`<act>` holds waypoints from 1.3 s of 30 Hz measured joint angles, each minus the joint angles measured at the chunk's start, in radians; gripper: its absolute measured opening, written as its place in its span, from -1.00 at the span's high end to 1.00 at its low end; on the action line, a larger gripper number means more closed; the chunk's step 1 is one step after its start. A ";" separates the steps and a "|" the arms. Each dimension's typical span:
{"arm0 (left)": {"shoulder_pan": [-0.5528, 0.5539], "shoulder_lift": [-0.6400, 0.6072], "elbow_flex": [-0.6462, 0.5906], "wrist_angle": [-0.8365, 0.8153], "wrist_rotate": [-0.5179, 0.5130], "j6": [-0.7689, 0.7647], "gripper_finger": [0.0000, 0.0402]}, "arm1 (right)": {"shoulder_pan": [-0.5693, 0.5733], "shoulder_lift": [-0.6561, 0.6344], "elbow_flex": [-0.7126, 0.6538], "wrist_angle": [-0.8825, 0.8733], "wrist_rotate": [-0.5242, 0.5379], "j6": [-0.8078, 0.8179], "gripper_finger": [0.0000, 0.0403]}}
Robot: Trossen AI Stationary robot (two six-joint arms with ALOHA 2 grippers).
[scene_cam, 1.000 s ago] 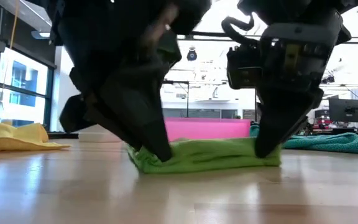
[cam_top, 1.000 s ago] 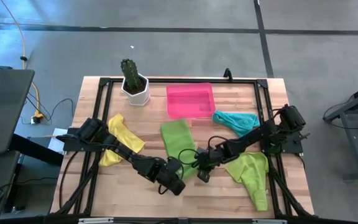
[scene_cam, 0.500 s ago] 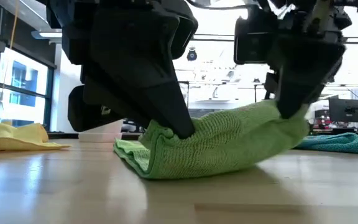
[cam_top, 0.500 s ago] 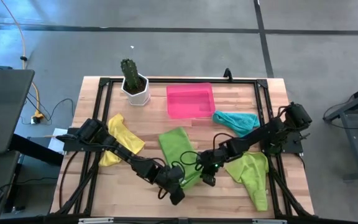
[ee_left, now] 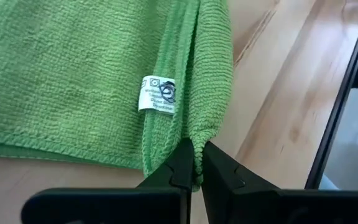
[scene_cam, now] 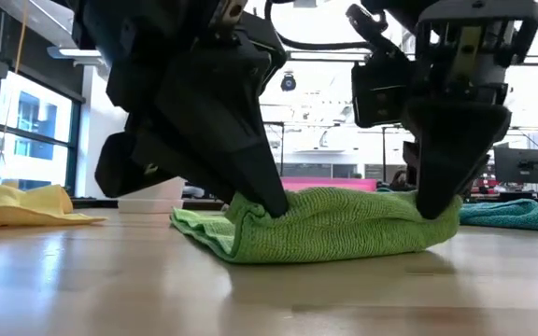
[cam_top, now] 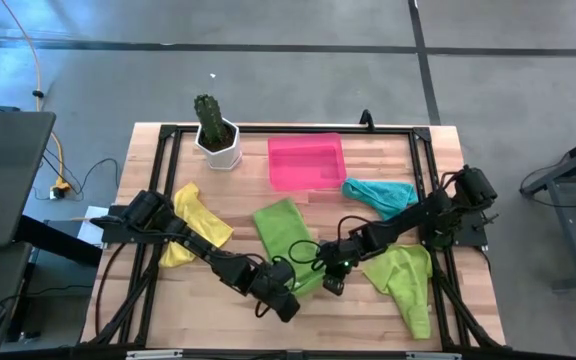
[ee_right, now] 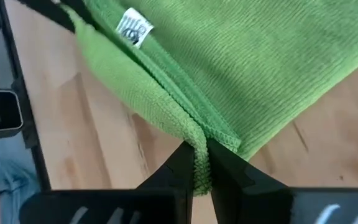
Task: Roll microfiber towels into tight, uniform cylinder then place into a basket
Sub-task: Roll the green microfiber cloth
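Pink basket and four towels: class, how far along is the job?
Done: nothing; the pink basket holds no towel. In hand: both grippers' jaws pinch the near edge of the middle green towel, folding it over. Left: yellow, teal and second green towel, all unrolled.

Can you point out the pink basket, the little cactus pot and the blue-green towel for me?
Shallow bright pink plastic basket [cam_top: 307,161]: high view, its floor.
White pot with a green cactus [cam_top: 217,148]: high view, the pot's rim.
Teal microfiber towel [cam_top: 380,194]: high view, middle of the cloth.
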 joint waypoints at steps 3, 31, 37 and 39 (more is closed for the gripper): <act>0.002 0.000 0.000 -0.035 -0.015 -0.038 0.95 | -0.001 0.013 0.000 0.003 0.021 0.031 0.86; 0.021 0.002 0.001 -0.150 0.007 -0.059 0.95 | -0.021 -0.118 -0.002 -0.029 0.035 -0.557 0.42; 0.035 0.002 0.001 -0.151 0.020 -0.006 0.95 | 0.088 -0.123 -0.001 0.058 0.206 -0.912 0.42; 0.043 0.002 0.001 -0.149 0.039 0.011 0.95 | 0.115 -0.088 -0.001 0.093 0.256 -0.978 0.42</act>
